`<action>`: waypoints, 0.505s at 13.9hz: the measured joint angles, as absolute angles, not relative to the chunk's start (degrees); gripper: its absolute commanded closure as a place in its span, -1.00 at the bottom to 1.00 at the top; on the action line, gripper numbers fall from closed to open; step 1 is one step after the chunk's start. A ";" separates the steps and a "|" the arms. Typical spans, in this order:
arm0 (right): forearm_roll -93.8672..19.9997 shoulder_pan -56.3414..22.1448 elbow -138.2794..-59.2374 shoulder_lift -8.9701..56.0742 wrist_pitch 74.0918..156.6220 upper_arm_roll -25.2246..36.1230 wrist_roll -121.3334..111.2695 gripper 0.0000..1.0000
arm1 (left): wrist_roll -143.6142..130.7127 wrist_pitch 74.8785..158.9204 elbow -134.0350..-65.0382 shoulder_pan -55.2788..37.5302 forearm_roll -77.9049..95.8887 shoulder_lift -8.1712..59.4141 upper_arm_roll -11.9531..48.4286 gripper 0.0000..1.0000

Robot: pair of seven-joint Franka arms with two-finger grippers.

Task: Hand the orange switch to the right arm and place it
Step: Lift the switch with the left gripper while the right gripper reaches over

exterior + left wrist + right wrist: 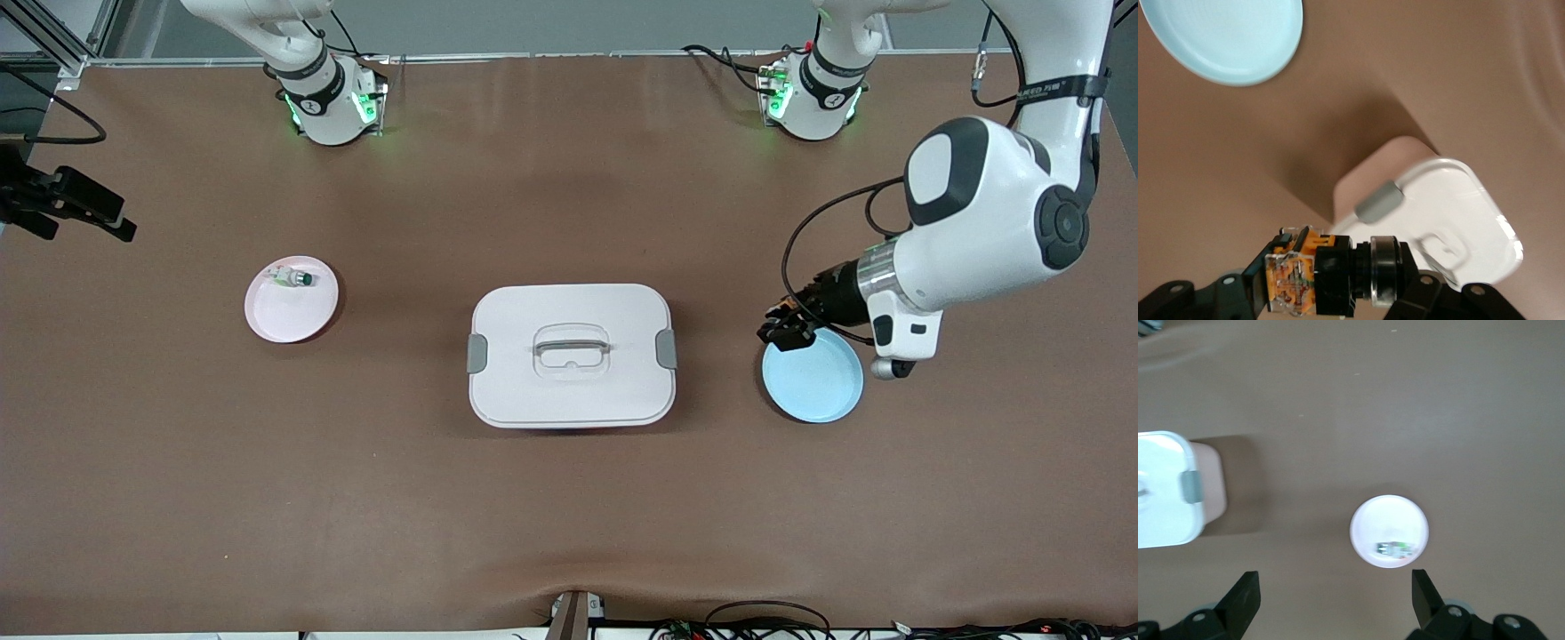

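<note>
Pink plate (291,307) holds green-capped switch (292,278).

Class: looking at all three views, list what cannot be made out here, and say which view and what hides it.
- Orange switch: its cap faces away in the left wrist view; in the front view the left pincer hides it.
- Right pincer: partly outside the front view.
- White box: closed lid hides its contents.
- Green-capped switch on the pink plate: too small for detail.

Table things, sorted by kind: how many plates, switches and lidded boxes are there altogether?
Plates: 2, the pink plate and the blue plate
Switches: 2, the green-capped switch on the pink plate and the orange switch held in the left hand
Lidded boxes: 1, the white box
Total: 5
</note>
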State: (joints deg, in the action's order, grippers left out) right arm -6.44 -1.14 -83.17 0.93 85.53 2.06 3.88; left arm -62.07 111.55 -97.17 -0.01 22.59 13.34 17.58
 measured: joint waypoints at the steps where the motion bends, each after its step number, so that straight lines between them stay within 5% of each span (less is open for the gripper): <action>1: -7.51 -1.19 -83.18 0.93 85.48 2.06 3.97 -1.00 | -68.69 111.58 -95.90 -0.27 22.90 13.22 18.83 0.59; 7: -18.11 -3.55 -83.82 0.94 86.34 1.96 11.40 -1.00 | -94.54 116.48 -92.06 -7.47 23.47 13.44 21.22 0.59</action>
State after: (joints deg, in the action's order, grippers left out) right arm -18.11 -3.55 -83.82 0.94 86.34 1.96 11.40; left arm -94.54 116.48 -92.06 -7.47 23.47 13.44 21.22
